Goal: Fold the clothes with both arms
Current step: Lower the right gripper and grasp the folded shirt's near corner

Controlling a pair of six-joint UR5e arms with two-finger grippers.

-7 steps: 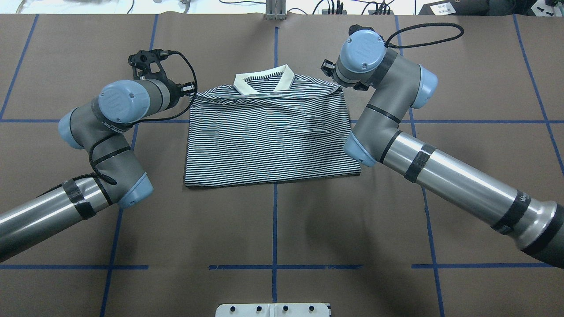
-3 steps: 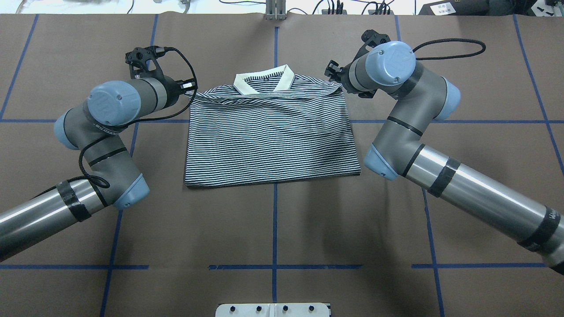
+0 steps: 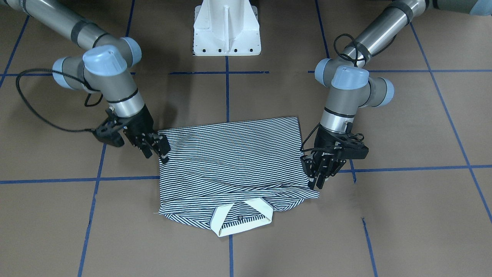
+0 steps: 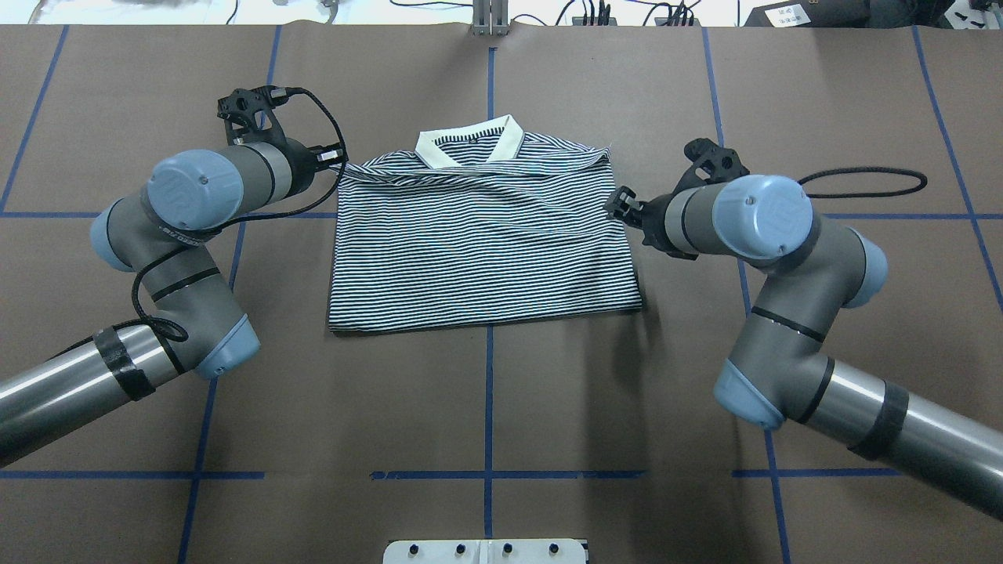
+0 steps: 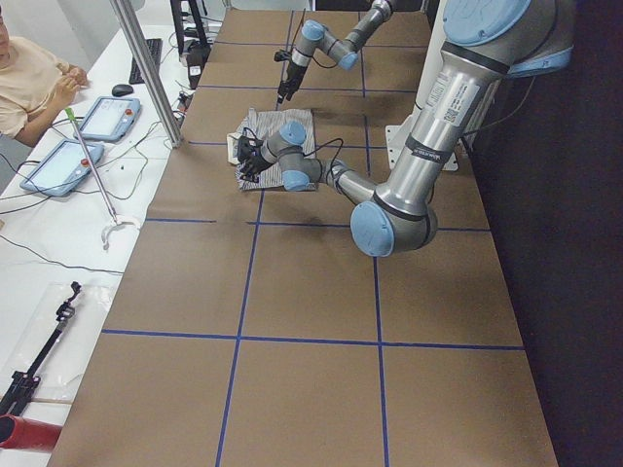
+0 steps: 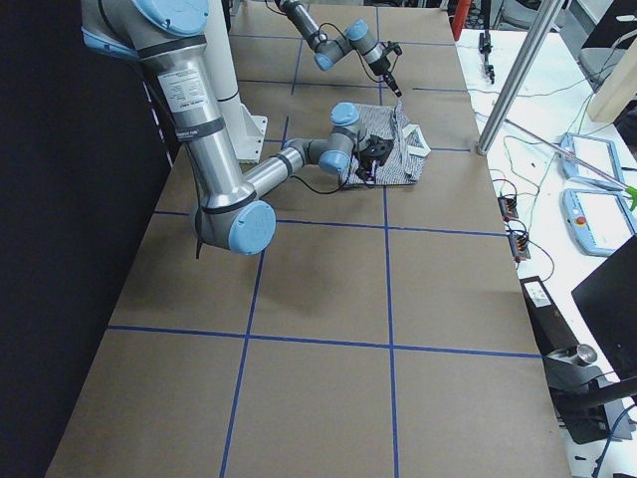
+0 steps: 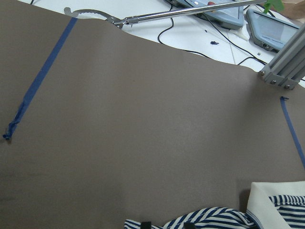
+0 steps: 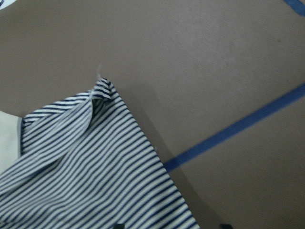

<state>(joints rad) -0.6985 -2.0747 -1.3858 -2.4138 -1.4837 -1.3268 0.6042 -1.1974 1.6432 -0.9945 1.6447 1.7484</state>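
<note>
Shirt (image 4: 478, 243): left claw (image 4: 340, 161) hovers open above its shoulder; right claw (image 4: 616, 205), spread right of centre, should bite the side edge fully before lifting.

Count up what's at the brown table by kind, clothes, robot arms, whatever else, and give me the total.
Striped polo shirt: 1
Robot arms: 2
White pedestal base: 1
Total: 4

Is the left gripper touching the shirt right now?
Not touching. In the left wrist view, the shirt's striped fabric lies below the left gripper's fingers. Overhead, the shoulder corner lies flat by that gripper.
</note>
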